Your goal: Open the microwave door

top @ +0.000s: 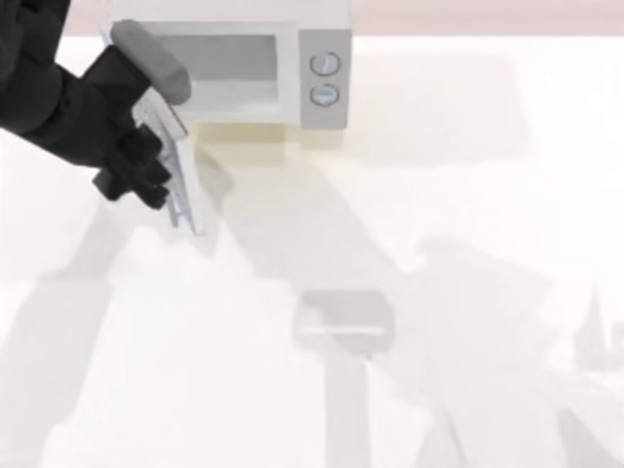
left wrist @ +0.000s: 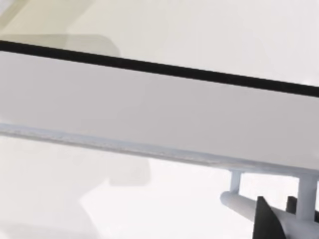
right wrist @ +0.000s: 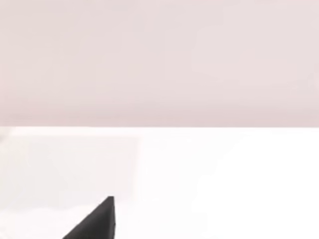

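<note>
Only the top view takes in the whole small light-grey boxy microwave (top: 234, 68), which stands at the table's far edge, left of centre, its two round knobs (top: 325, 79) stacked on a narrow side panel and its cavity exposed. The flat light-grey microwave door (top: 175, 161) stands swung wide open, edge-on, reaching from the oven's left front corner out over the white table (top: 468, 244). The left wrist view shows what the top view cannot: the door's broad grey face (left wrist: 159, 114) up close, and its pale bar handle (left wrist: 244, 204) on two posts, with dark fingertips (left wrist: 264, 224) touching that bar.

The left gripper (top: 146, 175) is closed on the door's handle at its outer edge. The black left arm slants down from the upper-left corner.

The right wrist view shows only table, wall and one dark fingertip (right wrist: 99, 221); I cannot tell how far the right gripper stands open.
</note>
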`<control>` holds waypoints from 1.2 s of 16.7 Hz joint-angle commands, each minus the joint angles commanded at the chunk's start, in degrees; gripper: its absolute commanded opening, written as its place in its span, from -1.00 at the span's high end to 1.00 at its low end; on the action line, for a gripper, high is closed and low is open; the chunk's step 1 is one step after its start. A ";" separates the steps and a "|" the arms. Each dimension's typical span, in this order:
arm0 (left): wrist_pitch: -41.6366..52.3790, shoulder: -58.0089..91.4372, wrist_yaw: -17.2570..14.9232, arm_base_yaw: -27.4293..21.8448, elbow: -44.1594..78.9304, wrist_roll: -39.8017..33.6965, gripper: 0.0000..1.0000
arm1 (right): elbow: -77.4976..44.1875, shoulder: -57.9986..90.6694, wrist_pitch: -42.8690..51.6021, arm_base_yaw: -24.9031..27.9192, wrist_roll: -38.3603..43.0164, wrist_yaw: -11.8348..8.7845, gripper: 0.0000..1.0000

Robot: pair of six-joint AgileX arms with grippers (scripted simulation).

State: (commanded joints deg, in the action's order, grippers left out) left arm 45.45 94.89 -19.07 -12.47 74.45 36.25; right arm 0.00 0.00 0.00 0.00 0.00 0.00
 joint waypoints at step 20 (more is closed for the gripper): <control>3.98 0.39 -3.84 3.97 0.80 9.93 1.00 | 0.00 0.00 0.00 0.00 0.00 0.00 -1.00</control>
State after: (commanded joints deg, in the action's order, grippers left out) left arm 49.43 95.28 -22.91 -8.50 75.25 46.18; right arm 0.00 0.00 0.00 0.00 0.00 0.00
